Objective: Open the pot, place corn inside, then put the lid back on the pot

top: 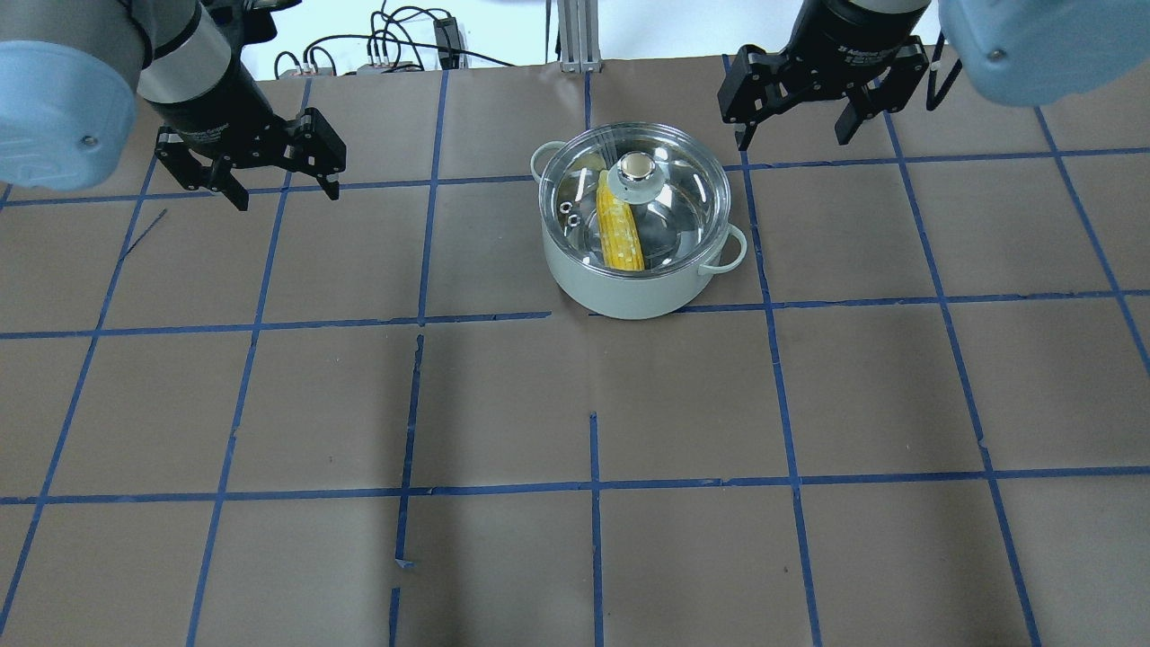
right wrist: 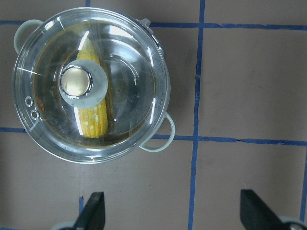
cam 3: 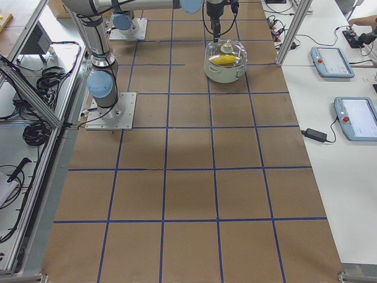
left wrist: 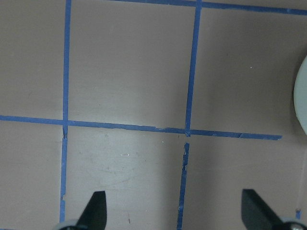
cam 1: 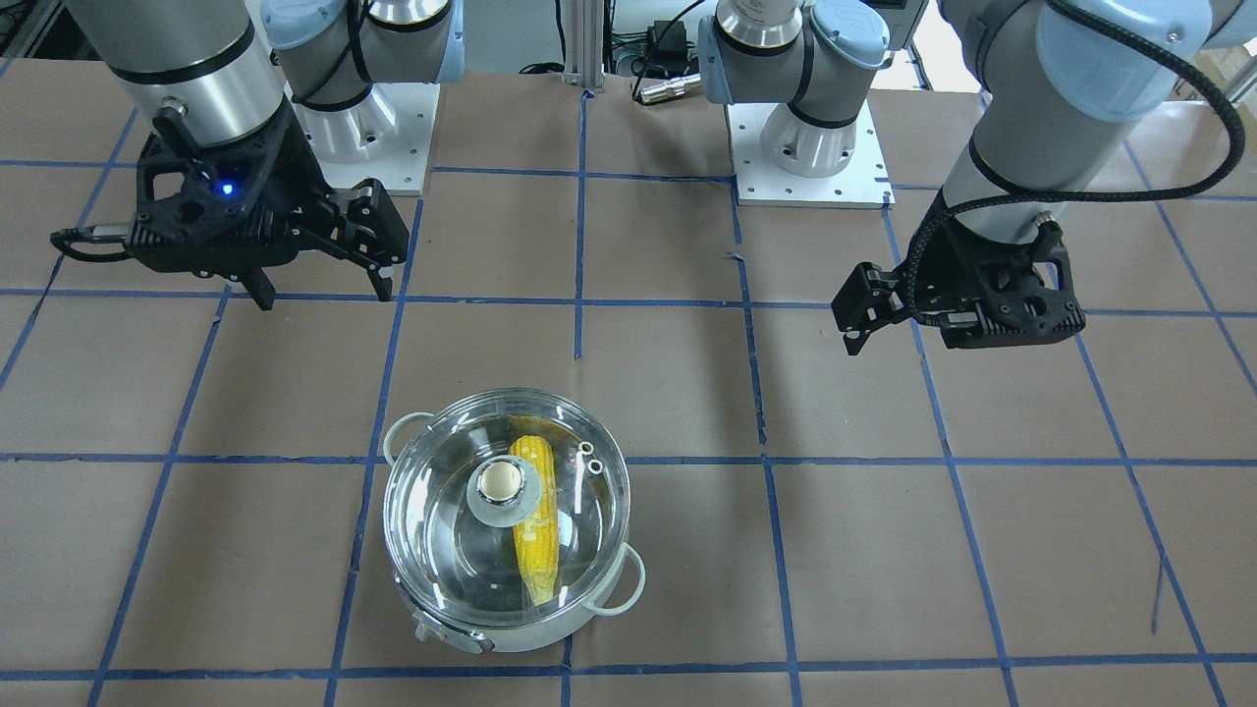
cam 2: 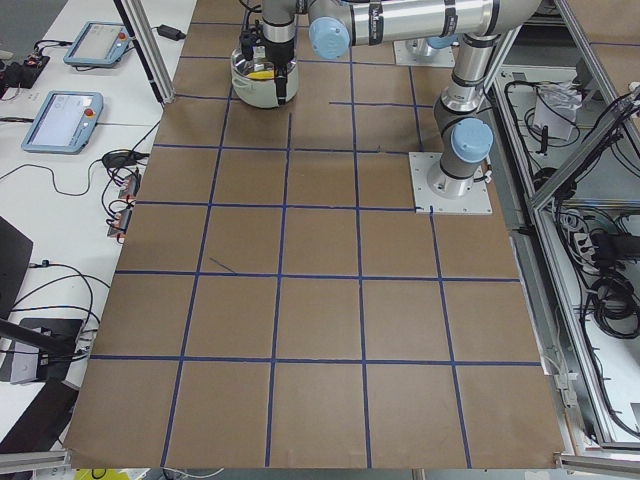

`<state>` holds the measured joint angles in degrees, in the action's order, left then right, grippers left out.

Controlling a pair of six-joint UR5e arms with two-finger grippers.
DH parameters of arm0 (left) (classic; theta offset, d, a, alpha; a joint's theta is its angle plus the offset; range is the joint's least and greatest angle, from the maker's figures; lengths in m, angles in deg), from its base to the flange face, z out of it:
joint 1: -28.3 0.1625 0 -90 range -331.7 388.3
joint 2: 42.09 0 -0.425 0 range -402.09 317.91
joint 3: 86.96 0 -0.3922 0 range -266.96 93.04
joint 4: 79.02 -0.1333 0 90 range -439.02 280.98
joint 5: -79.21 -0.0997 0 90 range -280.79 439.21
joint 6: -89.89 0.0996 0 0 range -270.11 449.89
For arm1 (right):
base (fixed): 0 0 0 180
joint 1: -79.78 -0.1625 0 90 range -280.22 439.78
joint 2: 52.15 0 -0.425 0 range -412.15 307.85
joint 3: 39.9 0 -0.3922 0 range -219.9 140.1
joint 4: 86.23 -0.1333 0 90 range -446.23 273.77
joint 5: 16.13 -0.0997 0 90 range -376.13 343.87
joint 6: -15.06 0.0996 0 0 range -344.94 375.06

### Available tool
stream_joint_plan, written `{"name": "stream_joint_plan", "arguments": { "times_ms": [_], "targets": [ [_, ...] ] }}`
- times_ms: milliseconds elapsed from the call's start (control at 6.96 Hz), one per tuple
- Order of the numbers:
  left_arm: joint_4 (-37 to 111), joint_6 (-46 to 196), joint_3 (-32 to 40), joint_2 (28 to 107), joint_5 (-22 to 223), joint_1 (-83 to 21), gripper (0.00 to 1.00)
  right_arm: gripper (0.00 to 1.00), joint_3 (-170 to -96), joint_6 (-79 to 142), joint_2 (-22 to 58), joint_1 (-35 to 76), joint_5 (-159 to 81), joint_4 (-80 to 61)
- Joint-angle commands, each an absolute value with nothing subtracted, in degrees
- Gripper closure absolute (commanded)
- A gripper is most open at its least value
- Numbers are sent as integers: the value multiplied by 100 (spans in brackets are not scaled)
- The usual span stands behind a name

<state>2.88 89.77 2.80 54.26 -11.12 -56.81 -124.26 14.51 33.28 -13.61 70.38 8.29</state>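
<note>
The pot (top: 629, 292) stands on the brown table, at the back and just right of centre in the overhead view. The glass lid (top: 685, 193) sits closed on it, its knob (top: 636, 166) on top. The corn (top: 620, 235) lies inside, seen through the glass. My right gripper (top: 792, 139) is open and empty, hovering beside the pot. The right wrist view shows the lid (right wrist: 129, 81), the corn (right wrist: 93, 120) and the pot (right wrist: 164, 135) beyond that gripper (right wrist: 173, 211). My left gripper (top: 287, 196) is open and empty, well to the pot's left.
The two arm bases (cam 1: 363, 128) (cam 1: 810, 137) stand at the table's robot side. Blue tape lines grid the brown table (top: 593, 404). Cables (top: 395, 49) lie beyond the far edge. Operator tablets (cam 3: 333, 62) sit on the side bench.
</note>
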Motion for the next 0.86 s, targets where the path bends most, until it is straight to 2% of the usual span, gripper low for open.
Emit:
{"name": "stream_joint_plan", "arguments": {
  "times_ms": [0,718],
  "targets": [
    [289,8980,286,5442,-1114,-5678,0,3,-12805,1365,3565,-1373,7009,938],
    [421,8971,286,5476,-1123,-5678,0,1,-12805,1418,3530,-1391,7018,1176]
  ]
}}
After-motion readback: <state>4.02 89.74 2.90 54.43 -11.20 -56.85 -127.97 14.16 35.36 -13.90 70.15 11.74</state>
